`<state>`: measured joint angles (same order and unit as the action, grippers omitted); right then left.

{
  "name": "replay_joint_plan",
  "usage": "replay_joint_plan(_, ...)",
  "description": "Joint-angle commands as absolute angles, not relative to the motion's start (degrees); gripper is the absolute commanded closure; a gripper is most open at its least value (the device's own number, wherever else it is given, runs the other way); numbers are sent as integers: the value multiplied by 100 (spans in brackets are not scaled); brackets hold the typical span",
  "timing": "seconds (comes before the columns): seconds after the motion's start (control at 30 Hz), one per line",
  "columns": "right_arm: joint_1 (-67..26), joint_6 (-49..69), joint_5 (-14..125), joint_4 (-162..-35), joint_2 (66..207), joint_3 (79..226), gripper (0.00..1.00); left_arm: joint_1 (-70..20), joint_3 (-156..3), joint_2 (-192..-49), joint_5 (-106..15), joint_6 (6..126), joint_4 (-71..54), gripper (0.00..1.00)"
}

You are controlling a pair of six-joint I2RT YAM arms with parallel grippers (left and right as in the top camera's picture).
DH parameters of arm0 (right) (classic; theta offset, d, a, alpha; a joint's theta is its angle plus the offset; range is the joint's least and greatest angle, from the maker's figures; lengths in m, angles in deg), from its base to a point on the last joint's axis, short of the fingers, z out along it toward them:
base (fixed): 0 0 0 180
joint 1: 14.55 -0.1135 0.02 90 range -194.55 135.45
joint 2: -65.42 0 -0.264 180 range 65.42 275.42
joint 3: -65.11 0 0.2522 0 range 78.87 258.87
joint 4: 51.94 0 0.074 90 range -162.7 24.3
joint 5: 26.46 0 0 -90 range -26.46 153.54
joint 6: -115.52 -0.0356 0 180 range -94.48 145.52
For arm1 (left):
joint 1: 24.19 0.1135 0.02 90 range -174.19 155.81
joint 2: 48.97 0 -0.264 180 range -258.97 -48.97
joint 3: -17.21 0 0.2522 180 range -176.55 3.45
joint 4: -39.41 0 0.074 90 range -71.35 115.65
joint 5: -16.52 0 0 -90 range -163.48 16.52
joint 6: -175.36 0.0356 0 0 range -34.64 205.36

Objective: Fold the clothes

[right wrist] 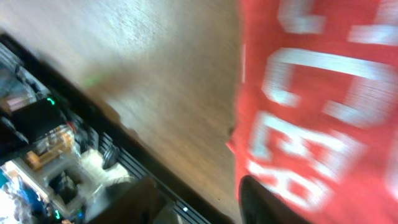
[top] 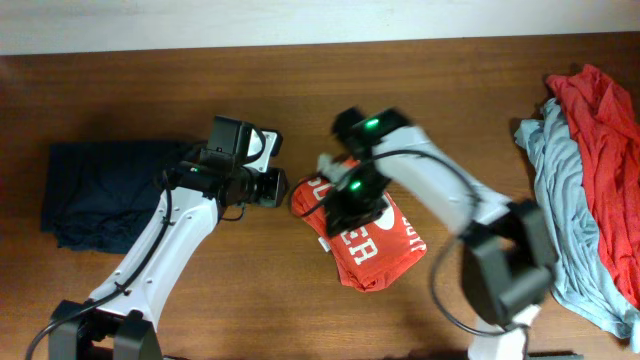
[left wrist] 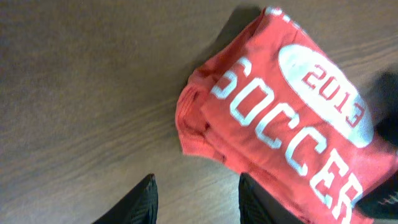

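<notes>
An orange-red T-shirt (top: 368, 240) with white "2013 SOCCER" print lies folded into a small packet at the table's middle. My left gripper (top: 277, 188) hovers just left of the packet. In the left wrist view the left gripper (left wrist: 196, 194) is open over bare wood, its right finger (left wrist: 256, 200) beside the hem of the orange-red shirt (left wrist: 292, 124). My right gripper (top: 345, 205) is above the packet's left part. In the blurred right wrist view the right gripper (right wrist: 199, 199) stands open, one finger (right wrist: 268, 204) over the orange-red shirt (right wrist: 317, 93), nothing between the jaws.
A navy shirt (top: 110, 190) lies folded at the left of the table. A loose pile of a red shirt (top: 600, 120) and a grey-blue shirt (top: 560, 190) fills the right edge. The table's front edge (right wrist: 155, 174) shows in the right wrist view.
</notes>
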<state>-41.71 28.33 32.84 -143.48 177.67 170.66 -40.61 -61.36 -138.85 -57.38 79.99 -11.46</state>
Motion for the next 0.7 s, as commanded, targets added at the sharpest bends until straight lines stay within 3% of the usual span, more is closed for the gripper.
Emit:
replay_joint_plan(0.0,-3386,2651,3643,-14459,17054,17083,73,-4070,-6110,-13745,-5373,8176,-938,58)
replay_joint_plan(0.07,-2938,2564,3726,-14551,16958,17083,84,-4070,-6110,-13745,-4999,8506,-778,59)
replay_joint_plan(0.2,-2359,2568,3726,-14704,17006,16961,95,-4199,-6110,-13848,-4560,9114,-413,67)
replay_joint_plan(0.4,-2374,2564,3724,-14280,17008,15922,96,-4560,-6110,-14530,-4560,9730,-88,70)
replay_joint_plan(0.67,-2381,2291,3866,-12704,17070,14052,96,-4691,-6110,-15920,-4604,9912,-62,70)
